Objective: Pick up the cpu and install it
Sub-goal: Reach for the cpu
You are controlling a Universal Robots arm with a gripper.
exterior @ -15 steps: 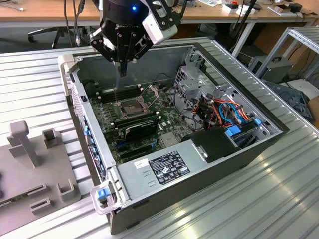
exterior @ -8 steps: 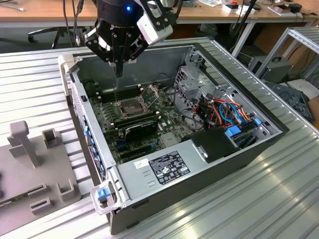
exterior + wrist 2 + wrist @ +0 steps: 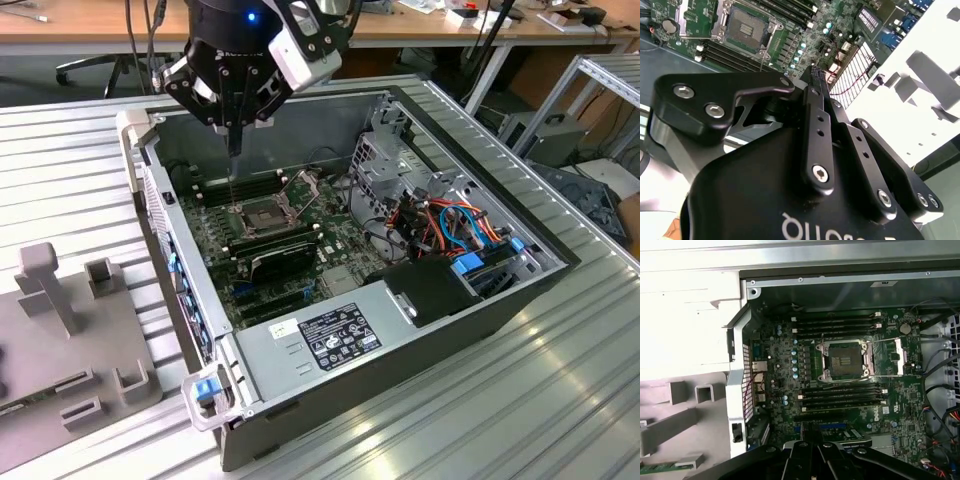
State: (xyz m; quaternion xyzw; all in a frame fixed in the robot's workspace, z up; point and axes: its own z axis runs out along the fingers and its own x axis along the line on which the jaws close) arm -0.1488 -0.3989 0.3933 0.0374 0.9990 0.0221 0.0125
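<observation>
The case (image 3: 430, 350) lies open-topped, so the motherboard (image 3: 340, 240) can be reached freely from above. The gripper (image 3: 234, 148), fingertips drawn together, hangs in that opening at the upper centre-left of the exterior view. At the frame's centre the open socket (image 3: 262, 215) is hemmed in by memory sticks (image 3: 250, 188) on two sides and by its raised metal frame (image 3: 300, 190). Right of centre, the drive cage (image 3: 390, 170) and a cable bundle (image 3: 450, 225) crowd the space. The power supply (image 3: 320, 340) blocks the lower centre. At the lower left, outside the case, a grey fixture (image 3: 70, 330) stands with upright posts.
</observation>
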